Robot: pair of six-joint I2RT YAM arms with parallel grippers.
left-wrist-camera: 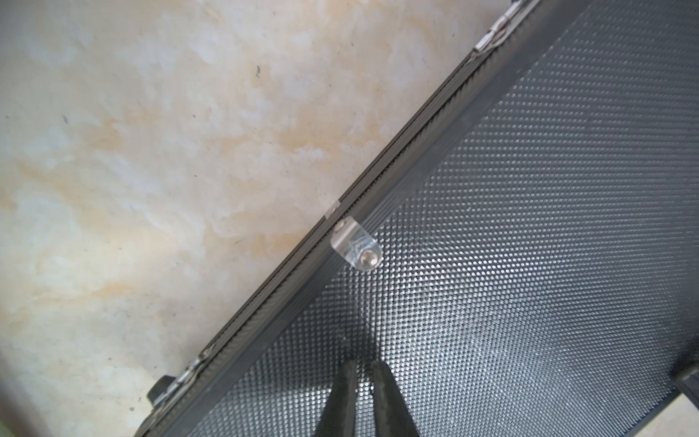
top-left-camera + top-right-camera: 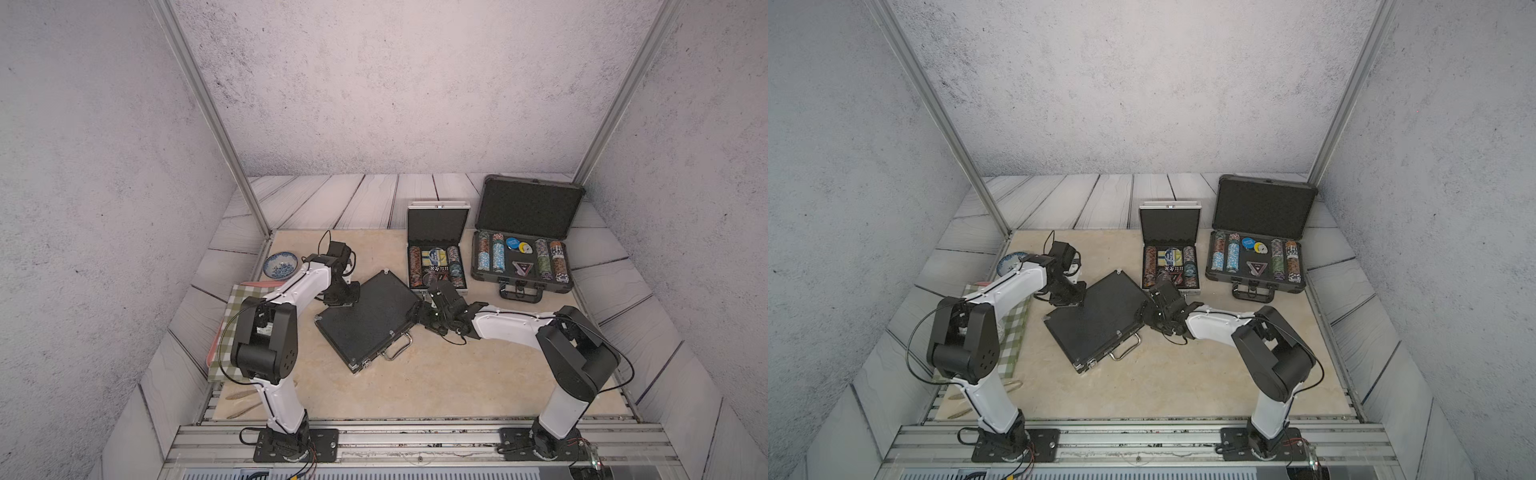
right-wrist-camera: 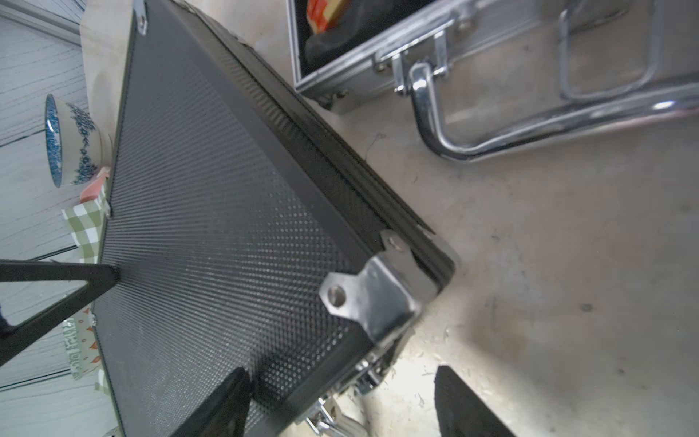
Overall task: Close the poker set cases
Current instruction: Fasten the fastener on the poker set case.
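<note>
Looking down, we are seeing the black flat case (image 2: 365,322) lying closed and turned diagonally in the middle of the table (image 2: 415,386), between the two arms. The left gripper (image 1: 365,364) is resting its fingers, drawn together and holding nothing, on the dimpled lid near the hinge edge. The right gripper (image 3: 342,372) is standing wide open at the handle-side corner, one finger over the lid, one over the table, clasping nothing. Its arm is hiding the front of the silver case (image 2: 437,226) in both top views. Behind, that case and the larger dark-grey case (image 2: 528,208) are sitting open, lids upright. The black case's latches are running off the frame edge; we cannot tell whether they are fastened.
</note>
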